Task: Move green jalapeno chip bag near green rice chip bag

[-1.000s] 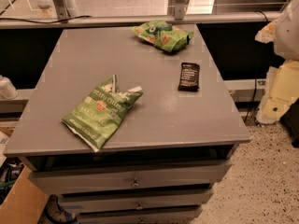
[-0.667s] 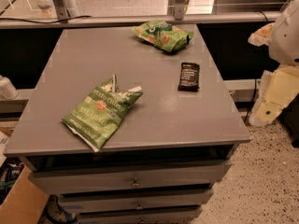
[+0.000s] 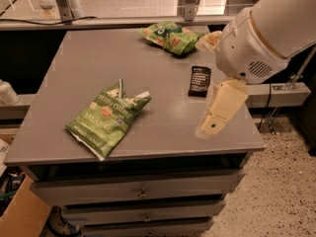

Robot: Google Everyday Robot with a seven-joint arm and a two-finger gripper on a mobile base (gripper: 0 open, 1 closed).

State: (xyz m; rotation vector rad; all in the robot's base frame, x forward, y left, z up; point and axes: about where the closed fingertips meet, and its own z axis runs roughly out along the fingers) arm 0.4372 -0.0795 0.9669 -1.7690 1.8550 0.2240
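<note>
The green jalapeno chip bag (image 3: 107, 118) lies flat on the grey table (image 3: 94, 58), front left, with white lettering and a small orange-red logo. The green rice chip bag (image 3: 170, 36), printed with orange-pink rounds, lies at the far edge, right of centre. My gripper (image 3: 217, 115) hangs from the white arm (image 3: 261, 31) over the table's front right part. It is well to the right of the jalapeno bag, touches neither bag and holds nothing that I can see.
A dark snack bar (image 3: 199, 80) lies on the table between the rice bag and my gripper. Drawers (image 3: 143, 194) sit under the tabletop. A white bottle (image 3: 7, 93) and a cardboard box (image 3: 22, 216) are at the left. Speckled floor (image 3: 281, 191) lies to the right.
My arm has swung in from the right edge of view and now reaches over the table's right side. The bags and the bar have not moved.
</note>
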